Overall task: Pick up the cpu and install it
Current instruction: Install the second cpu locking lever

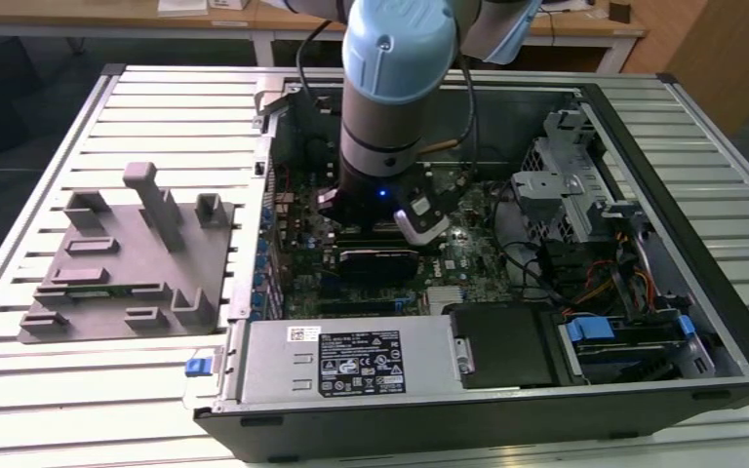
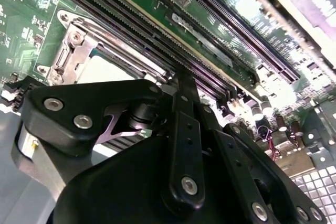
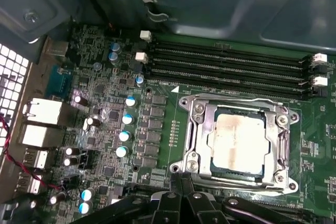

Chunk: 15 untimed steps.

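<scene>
The cpu (image 3: 236, 142), a pale silver square with a brownish stain, lies flat inside the dark socket with its metal frame (image 3: 195, 129) on the green motherboard. In the second wrist view a pale corner of the cpu (image 2: 100, 72) shows inside the metal frame (image 2: 79, 45). My gripper (image 3: 181, 195) hovers just beside the socket's edge, shut with nothing between its fingertips. In the second wrist view the black gripper (image 2: 179, 88) points at the board next to the socket. In the exterior view the arm reaches down into the open computer case, the gripper (image 1: 364, 226) low over the motherboard.
Memory slots (image 3: 231, 66) run alongside the socket. A grey moulded fixture (image 1: 128, 253) with upright posts sits on the slatted table at the exterior view's left. The case holds a power supply (image 1: 348, 361), drive cages (image 1: 570, 185) and cables around the arm.
</scene>
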Available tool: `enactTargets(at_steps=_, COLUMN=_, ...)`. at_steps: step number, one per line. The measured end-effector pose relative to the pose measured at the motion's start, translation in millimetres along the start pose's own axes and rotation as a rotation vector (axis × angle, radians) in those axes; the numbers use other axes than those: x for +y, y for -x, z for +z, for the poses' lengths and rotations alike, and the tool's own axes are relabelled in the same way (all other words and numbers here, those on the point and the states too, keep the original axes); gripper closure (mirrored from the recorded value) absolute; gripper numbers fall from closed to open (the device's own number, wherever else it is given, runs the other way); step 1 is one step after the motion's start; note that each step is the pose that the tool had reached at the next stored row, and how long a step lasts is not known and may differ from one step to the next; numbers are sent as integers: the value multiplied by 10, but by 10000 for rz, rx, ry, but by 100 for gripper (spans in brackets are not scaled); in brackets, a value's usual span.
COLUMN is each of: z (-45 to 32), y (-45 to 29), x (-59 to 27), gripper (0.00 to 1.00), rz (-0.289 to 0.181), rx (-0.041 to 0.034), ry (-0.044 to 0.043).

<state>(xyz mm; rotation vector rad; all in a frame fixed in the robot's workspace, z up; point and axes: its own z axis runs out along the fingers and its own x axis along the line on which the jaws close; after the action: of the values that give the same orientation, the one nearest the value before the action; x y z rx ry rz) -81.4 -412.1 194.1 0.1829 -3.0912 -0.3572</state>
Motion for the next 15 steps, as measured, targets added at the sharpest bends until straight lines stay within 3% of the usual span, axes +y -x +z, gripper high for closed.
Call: enactTargets(at_steps=15, z=46, y=-37, x=14, gripper=89, rz=-40, rx=-35, ry=294)
